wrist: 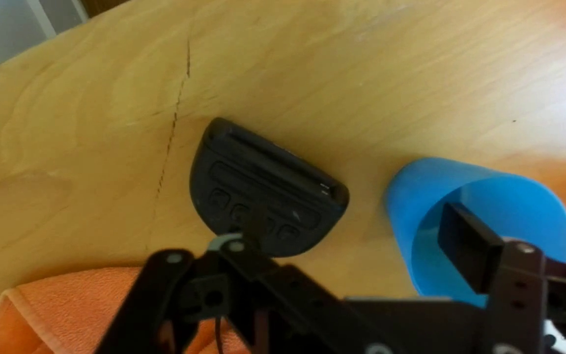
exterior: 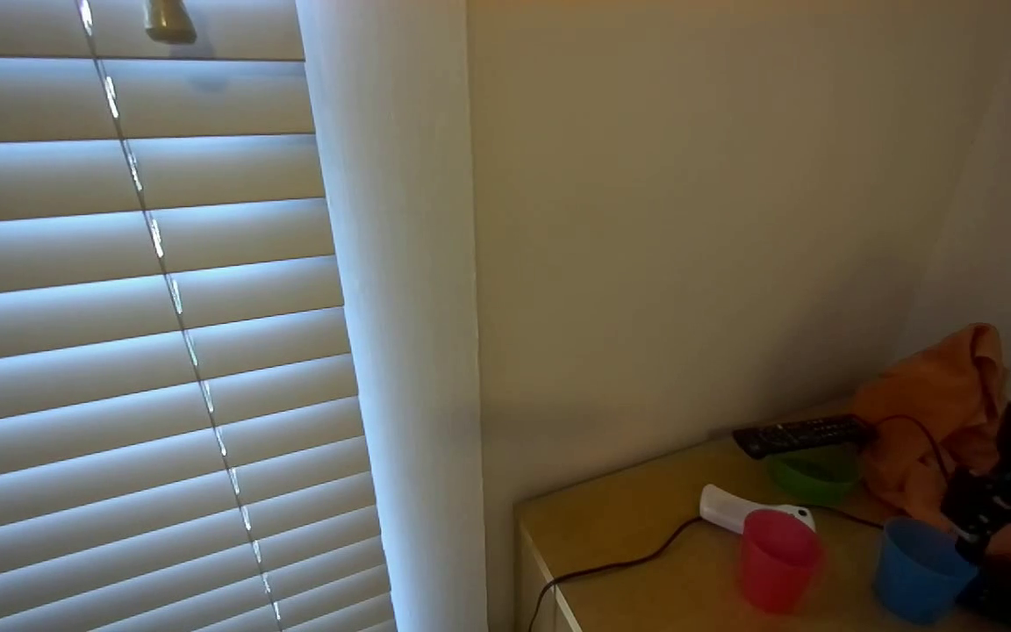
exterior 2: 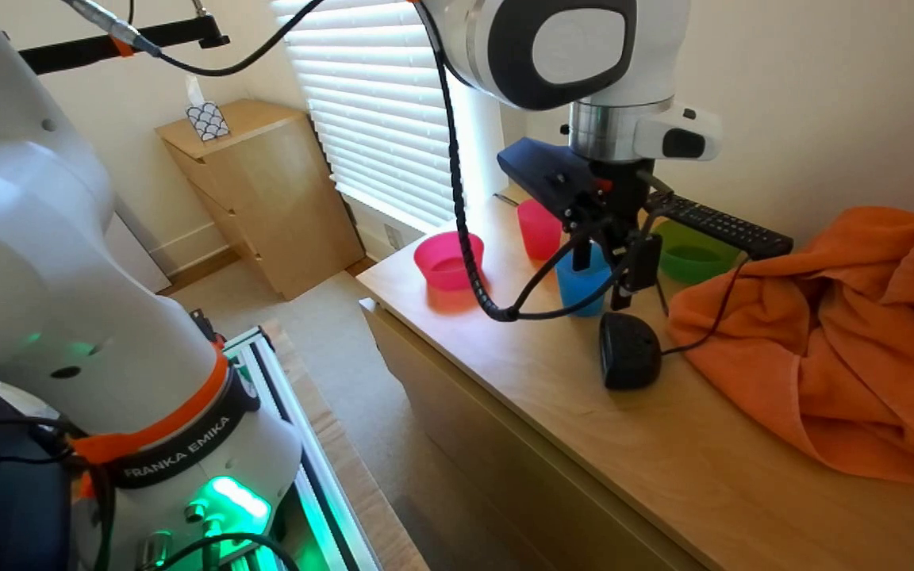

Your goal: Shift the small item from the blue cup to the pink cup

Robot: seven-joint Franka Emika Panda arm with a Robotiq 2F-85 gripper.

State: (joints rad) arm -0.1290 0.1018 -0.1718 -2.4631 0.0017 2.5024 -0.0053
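The light-blue cup stands upright on the wooden top in both exterior views [exterior: 916, 579] [exterior 2: 570, 281] and at right in the wrist view [wrist: 406, 211]. The pink cup stands beside it in both exterior views [exterior: 777, 566] [exterior 2: 538, 230]. My gripper [wrist: 361, 236] is open and empty, fingers wide apart, also in both exterior views [exterior 2: 601, 277] [exterior: 1010, 544]. One finger is over the blue cup's mouth; I cannot tell if it reaches below the rim. The other is over a black device. No small item can be made out in the blue cup; the finger hides part of its inside.
The black device [wrist: 268, 191] [exterior 2: 630, 351] lies beside the blue cup. An orange cloth [exterior 2: 838, 333] [wrist: 76, 305], a green bowl [exterior 2: 691, 254] [exterior: 813, 478] and a remote [exterior 2: 719, 222] [exterior: 795, 436] are nearby. A pink bowl [exterior 2: 447, 262] stands near the edge. A white handled item [exterior: 734, 509] lies behind the pink cup.
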